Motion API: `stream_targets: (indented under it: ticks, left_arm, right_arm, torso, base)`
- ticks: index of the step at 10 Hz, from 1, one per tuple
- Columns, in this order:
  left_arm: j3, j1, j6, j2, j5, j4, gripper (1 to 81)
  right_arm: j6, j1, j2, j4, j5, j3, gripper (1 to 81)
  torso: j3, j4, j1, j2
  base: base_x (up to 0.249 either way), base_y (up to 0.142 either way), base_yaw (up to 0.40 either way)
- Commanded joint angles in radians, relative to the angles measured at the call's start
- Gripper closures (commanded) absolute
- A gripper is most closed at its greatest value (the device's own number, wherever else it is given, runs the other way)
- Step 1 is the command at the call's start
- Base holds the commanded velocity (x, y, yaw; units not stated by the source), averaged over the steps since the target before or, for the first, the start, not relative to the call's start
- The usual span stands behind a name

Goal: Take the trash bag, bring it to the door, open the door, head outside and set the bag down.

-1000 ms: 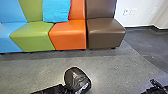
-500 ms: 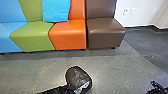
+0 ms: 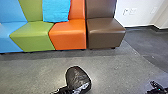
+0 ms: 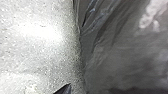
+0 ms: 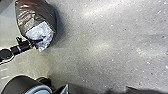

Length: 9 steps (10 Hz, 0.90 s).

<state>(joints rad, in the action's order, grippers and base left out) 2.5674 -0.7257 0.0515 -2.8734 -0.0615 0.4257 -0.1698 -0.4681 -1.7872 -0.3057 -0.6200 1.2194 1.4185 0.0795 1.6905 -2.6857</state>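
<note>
- Four padded seats (image 3: 106, 37), their backs cut off above.
- One dark trash bag (image 3: 77, 76) in front of them, over the floor (image 3: 37, 70); whether it touches is unclear.
- One blue cloth (image 3: 56, 11), top cut off.
- Two claws: left claw (image 3: 63, 90) at the bag's pale patch, right claw (image 3: 156, 87) well apart; I cannot tell whether either is open or closed.

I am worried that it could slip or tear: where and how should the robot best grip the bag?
Probably by the pale, crumpled part of the bag, coming from the robot's side: this part faces the robot and looks loose enough to pinch, while the rest bulges round.
</note>
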Motion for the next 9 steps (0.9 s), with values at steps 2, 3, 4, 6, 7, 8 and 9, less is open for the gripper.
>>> stream_targets:
  ticks: [2,3,4,6,7,8,9]
  left_arm:
    - [0.005,0.107,0.007,0.012,-0.037,0.01,1.0]
    - [0.007,0.107,0.011,0.011,-0.038,0.001,1.0]
    - [0.007,0.105,0.011,0.011,-0.04,-0.007,1.0]
    - [0.007,0.105,0.011,0.009,-0.052,-0.01,81.1]
    - [0.007,0.107,0.01,0.008,-0.052,-0.009,81.1]
    - [0.002,0.098,0.01,0.008,-0.067,-0.012,81.1]
    - [0.007,0.081,0.01,0.006,-0.096,-0.013,81.1]
  right_arm:
    - [-0.002,0.084,0.03,-0.019,-0.056,-0.011,1.0]
    - [-0.002,0.084,0.024,-0.018,-0.056,-0.009,1.0]
    - [-0.002,0.084,0.021,-0.019,-0.056,-0.009,1.0]
    - [-0.002,0.084,0.02,-0.019,-0.056,-0.009,1.0]
    - [-0.002,0.082,0.02,-0.018,-0.056,-0.008,1.0]
    - [-0.002,0.082,0.02,-0.018,-0.056,-0.006,1.0]
    - [-0.002,0.081,0.02,-0.018,-0.056,-0.005,1.0]
  torso:
    - [0.0,0.0,0.0,0.0]
    - [0.0,0.0,0.0,0.0]
    - [0.0,0.0,0.0,0.0]
    - [0.0,0.0,0.0,0.0]
    - [0.0,0.0,0.0,0.0]
    - [0.0,0.0,0.0,0.0]
    - [0.0,0.0,0.0,0.0]
  base:
    - [0.0,0.0,0.0]
    - [0.0,0.0,0.0]
    - [0.0,0.0,0.0]
    - [0.0,0.0,0.0]
    - [0.0,0.0,0.0]
    - [0.0,0.0,0.0]
    - [0.0,0.0,0.0]
